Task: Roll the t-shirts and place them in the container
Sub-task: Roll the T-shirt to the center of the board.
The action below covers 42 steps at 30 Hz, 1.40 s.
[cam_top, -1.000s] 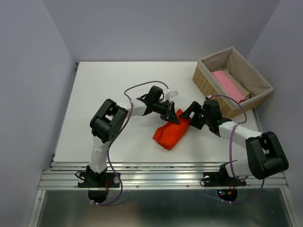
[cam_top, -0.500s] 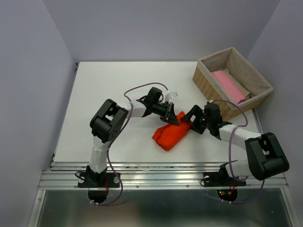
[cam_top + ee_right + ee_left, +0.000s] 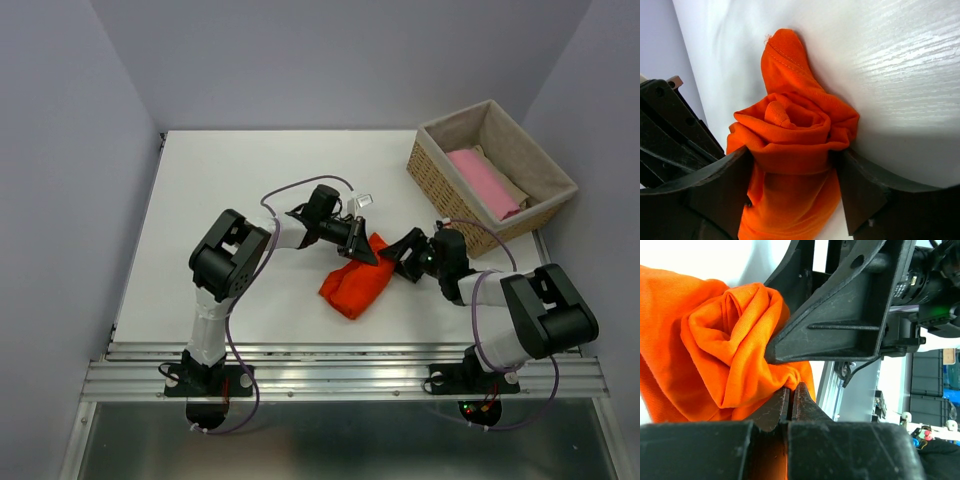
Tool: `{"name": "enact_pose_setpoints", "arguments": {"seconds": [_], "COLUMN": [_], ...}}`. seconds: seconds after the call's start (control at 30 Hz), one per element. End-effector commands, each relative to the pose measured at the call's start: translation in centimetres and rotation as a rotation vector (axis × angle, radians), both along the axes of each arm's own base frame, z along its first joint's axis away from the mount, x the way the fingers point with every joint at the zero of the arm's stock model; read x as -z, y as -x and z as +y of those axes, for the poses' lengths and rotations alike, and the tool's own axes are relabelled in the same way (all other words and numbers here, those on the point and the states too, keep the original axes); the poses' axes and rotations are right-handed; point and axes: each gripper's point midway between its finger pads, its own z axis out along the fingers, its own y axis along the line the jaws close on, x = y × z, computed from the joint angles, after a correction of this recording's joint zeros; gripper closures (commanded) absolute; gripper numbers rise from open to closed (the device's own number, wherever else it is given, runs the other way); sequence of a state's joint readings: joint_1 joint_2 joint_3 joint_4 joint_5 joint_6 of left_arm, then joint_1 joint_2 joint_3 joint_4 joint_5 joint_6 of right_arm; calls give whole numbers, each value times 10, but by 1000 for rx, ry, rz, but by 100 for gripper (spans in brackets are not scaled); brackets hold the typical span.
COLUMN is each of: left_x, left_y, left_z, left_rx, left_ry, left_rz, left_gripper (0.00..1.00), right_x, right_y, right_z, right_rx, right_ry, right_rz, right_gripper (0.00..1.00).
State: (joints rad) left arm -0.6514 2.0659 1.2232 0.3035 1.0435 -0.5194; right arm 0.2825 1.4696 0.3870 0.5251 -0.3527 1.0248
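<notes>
A bright orange-red t-shirt [image 3: 355,282] lies rolled into a bundle on the white table [image 3: 220,190], near its middle. My left gripper [image 3: 366,254] is at the roll's far end, its jaws shut on a fold of the fabric [image 3: 715,340], seen at the fingertips [image 3: 792,386] in the left wrist view. My right gripper [image 3: 396,262] comes in from the right. In its wrist view the roll [image 3: 795,125] sits between the jaws [image 3: 794,152], both fingers [image 3: 715,185] pressing its sides. A pale pink t-shirt [image 3: 482,180] lies over a beige one [image 3: 514,190] in the basket.
A wicker basket [image 3: 438,178] with a cloth lining stands at the table's far right corner. Both arms meet over the roll, the right gripper's black finger [image 3: 840,325] close against the left one. Grey walls enclose the table.
My right gripper has narrowed onto the roll. The orange roll has shifted slightly left. The left gripper stays shut in place.
</notes>
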Motion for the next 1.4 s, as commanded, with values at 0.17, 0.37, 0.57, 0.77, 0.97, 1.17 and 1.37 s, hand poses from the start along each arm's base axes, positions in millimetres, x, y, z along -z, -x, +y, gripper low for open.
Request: {"name": "enact_pose_setpoints", "arguments": {"seconds": [0.17, 0.37, 0.57, 0.77, 0.97, 1.17, 1.37], "left_x": [-15, -13, -19, -38, -46, -54, -57], "left_y": [4, -1, -17, -28, -32, -9, 26], "left_z": [0, 8, 25, 45, 66, 74, 65], "left_rx": [55, 41, -8, -80, -203, -277, -282], "left_ry": [74, 59, 18, -20, -102, -163, -215], "left_rz": [-15, -11, -59, -130, -168, -197, -233], "left_gripper": [100, 100, 53, 33, 40, 48, 18], "right_x": [-24, -8, -1, 13, -1, -41, -59], "right_y": [-2, -2, -10, -9, -3, -11, -19], "right_z": [8, 3, -19, -34, -50, -61, -50], "right_rx": [-31, -22, 32, 58, 65, 63, -4], "right_ry": [-76, -4, 180, 286, 382, 467, 580], "right_rz": [-121, -20, 61, 134, 106, 10, -30], "right_gripper": [71, 97, 99, 63, 28, 28, 28]}}
